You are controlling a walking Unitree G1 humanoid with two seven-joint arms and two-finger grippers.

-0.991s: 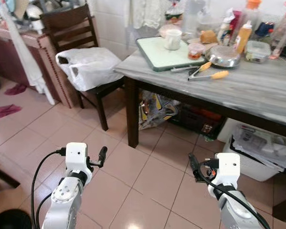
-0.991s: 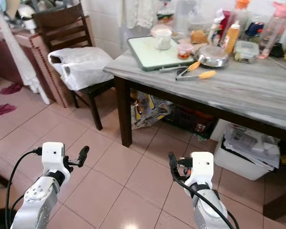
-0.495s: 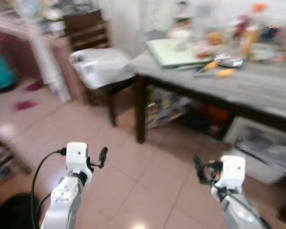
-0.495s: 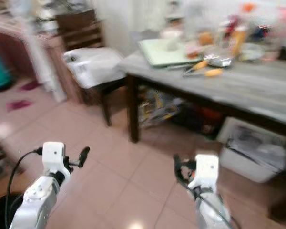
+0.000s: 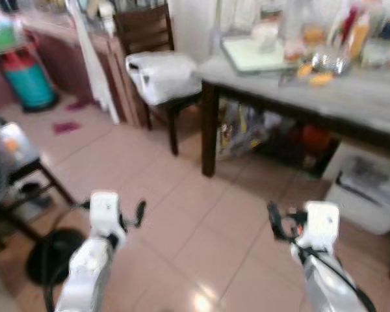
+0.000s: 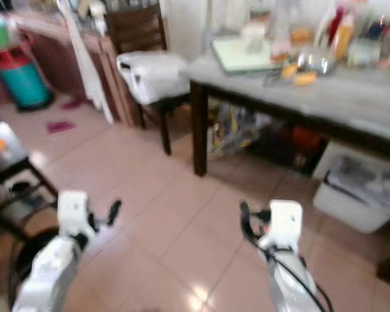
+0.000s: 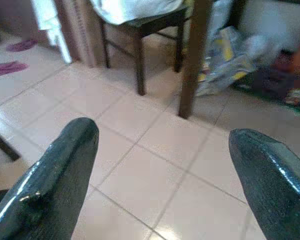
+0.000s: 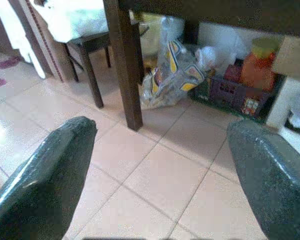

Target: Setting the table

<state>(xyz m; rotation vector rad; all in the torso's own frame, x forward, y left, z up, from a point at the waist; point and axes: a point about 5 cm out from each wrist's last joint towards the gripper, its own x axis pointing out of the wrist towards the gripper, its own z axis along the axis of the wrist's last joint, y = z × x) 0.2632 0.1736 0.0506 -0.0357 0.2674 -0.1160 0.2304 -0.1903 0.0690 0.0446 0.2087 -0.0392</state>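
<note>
Both pincers (left (image 7: 160,165), right (image 8: 160,165)) gape above floor (image 5: 201,227).

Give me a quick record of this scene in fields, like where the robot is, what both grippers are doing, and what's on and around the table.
robot position: standing on the pink tiled floor, short of the table
left gripper: open, empty, held low over the floor
right gripper: open, empty, held low over the floor
grey-topped table with dark wooden legs: crowded with bottles, a pale green tray and orange-handled tools
dark wooden chair: beside the table, white plastic bag on its seat
under table: printed plastic bag, white bin
image quality: head views blurred
</note>
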